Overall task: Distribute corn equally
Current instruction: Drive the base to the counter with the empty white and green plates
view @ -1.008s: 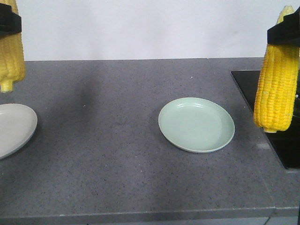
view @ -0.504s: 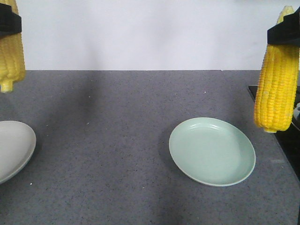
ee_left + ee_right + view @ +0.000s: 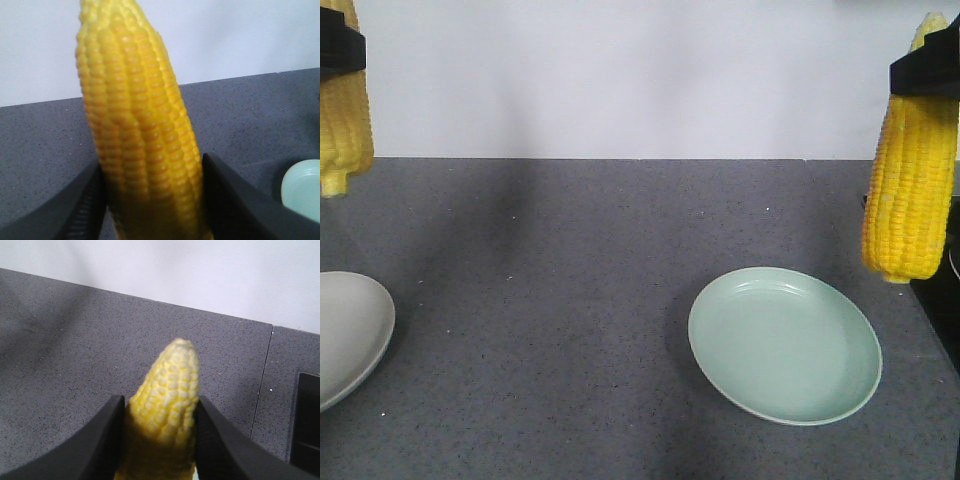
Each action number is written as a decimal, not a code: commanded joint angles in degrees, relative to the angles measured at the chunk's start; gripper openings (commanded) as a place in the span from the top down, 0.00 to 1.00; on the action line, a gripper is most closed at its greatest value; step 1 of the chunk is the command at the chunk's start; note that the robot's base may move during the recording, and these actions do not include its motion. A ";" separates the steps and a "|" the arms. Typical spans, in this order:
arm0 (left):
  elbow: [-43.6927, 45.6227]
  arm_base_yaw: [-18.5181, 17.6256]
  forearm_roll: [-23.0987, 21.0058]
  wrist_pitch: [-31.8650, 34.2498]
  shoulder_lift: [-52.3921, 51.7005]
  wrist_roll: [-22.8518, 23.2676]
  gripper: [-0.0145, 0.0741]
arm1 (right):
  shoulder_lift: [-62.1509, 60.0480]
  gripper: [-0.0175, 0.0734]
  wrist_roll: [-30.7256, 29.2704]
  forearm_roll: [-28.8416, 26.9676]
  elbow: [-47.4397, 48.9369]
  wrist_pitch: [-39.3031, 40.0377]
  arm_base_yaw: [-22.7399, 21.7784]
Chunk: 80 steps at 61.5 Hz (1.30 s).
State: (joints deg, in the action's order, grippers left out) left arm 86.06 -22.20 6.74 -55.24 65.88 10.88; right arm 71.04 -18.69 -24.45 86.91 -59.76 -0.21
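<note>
The left gripper clamps the left cob and the right gripper clamps the right cob, both high at the sides. A broad stretch of counter separates the green plate from the edge-cut white plate.

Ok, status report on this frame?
Left tool shut on left cob. Right tool shut on right cob. Green plate and grey plate bare. Nothing in the way.

The corn is bumpy and a little shiny. The worktop looks like speckled grey stone, dull and grainy. The green plate is smooth and glossy. The left pincer looks like dull black plastic, ribbed on one finger.
</note>
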 commanded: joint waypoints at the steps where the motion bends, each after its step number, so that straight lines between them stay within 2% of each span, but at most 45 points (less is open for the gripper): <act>1: 1.74 0.02 0.21 3.98 -0.99 0.39 0.69 | -1.35 0.60 -0.37 -1.15 1.28 3.08 -0.33; 80: 1.74 0.02 0.21 3.98 -0.99 0.39 0.69 | -1.35 0.60 -0.37 -1.15 1.28 3.08 -0.33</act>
State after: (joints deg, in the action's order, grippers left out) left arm 86.06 -22.20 6.74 -55.24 65.88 10.88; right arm 71.04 -18.69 -24.45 86.91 -59.76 -0.21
